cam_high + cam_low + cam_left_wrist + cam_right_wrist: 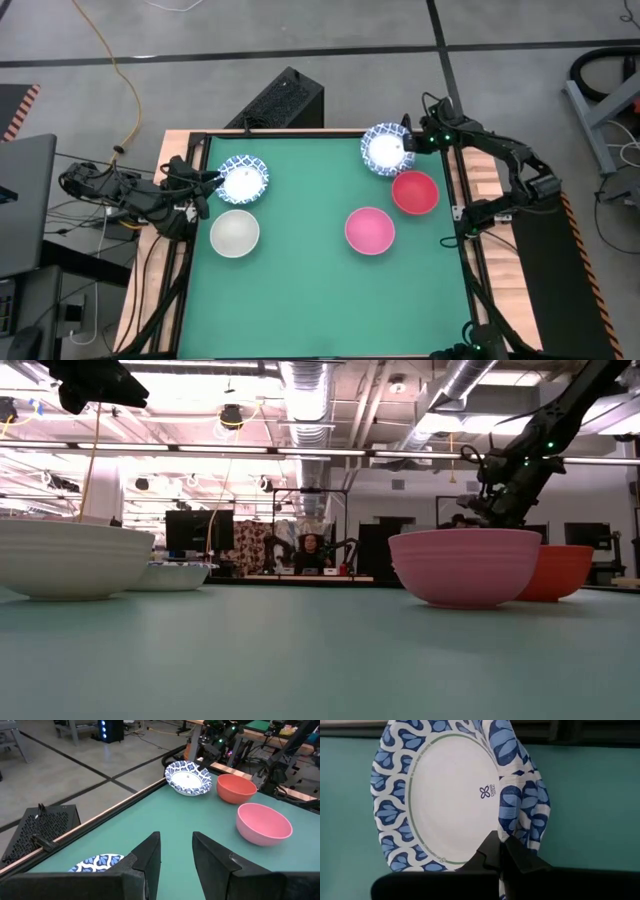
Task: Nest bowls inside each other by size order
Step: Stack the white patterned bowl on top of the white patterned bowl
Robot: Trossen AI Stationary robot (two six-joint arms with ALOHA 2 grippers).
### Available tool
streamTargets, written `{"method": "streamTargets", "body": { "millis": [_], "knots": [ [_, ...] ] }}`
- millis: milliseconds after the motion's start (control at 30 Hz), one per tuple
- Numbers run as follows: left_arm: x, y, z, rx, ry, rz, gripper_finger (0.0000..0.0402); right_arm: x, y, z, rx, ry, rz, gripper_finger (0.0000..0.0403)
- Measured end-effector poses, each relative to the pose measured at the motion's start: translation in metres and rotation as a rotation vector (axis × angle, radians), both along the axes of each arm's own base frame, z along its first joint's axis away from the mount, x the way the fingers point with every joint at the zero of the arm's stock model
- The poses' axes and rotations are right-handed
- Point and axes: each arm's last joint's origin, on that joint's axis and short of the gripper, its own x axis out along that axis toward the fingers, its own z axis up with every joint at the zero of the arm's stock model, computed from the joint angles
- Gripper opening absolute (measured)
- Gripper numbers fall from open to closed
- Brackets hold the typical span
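A blue-patterned bowl (384, 148) is tipped up at the table's far right, with my right gripper (408, 148) shut on its rim. A red bowl (414, 192) and a pink bowl (369, 230) stand upright on their bases nearer the middle. At the far left a second blue-patterned bowl (243, 180) and a plain off-white bowl (234, 233) stand upright. My left gripper (176, 840) hovers open over the left blue-patterned bowl's edge (95, 862), touching nothing. My right gripper pinches the tipped bowl's patterned rim (516, 837) between its two fingers, on the side toward the table's right edge. The fingers slant down from the right. The rim is creased beside them. The bowl stands tilted, and its low edge (186, 793) seems to be at the table.
A wooden border (470, 170) frames the green table. A black box (285, 100) sits beyond the far edge and a laptop (25, 200) off the left side. Green surface (320, 300) lies bare toward the near edge. A person (312, 550) sits far behind the table.
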Motion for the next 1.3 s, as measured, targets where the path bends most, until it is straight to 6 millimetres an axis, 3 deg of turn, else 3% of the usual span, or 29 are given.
{"method": "streamTargets", "body": {
  "millis": [400,1000,1300],
  "knots": [
    [0.0000,0.0000,0.0000,0.000,0.000,0.000,0.0102,0.0020,0.0008,-0.0003,-0.009,0.027,-0.006,0.0046],
    [0.0000,0.0000,-0.0001,0.010,0.007,-0.004,0.0102,0.0041,0.0038,0.0002,0.013,0.023,-0.017,0.0175],
    [0.0001,-0.0002,-0.0002,0.010,0.010,-0.011,0.0102,0.0016,0.0072,0.0043,0.018,0.037,-0.058,0.0178]
  ]
}}
